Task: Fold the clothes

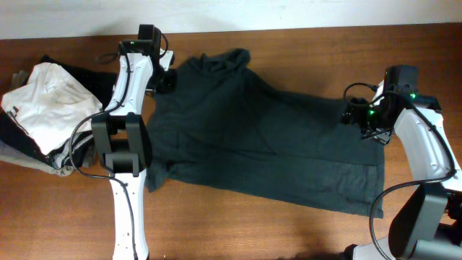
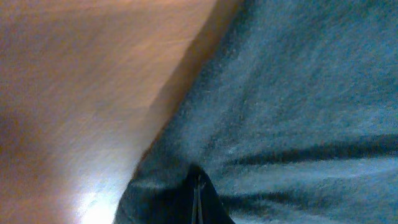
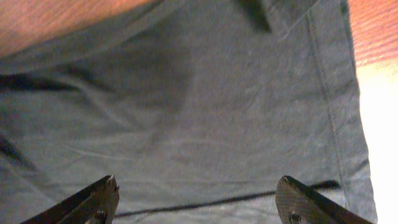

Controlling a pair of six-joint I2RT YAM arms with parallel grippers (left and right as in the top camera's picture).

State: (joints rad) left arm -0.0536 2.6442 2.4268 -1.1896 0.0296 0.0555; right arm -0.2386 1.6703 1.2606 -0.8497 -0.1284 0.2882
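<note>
L gripper [image 2: 198, 194] pinches dark tee [image 1: 267, 137]; R gripper [image 3: 197, 183] spread over it.

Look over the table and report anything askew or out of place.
The shirt lies slanted across the table, not square to its edges, and its upper corner is bunched where the left gripper pinches it. The pile of clothes beside the left arm is loosely heaped. Nothing looks spilled or damaged.
</note>
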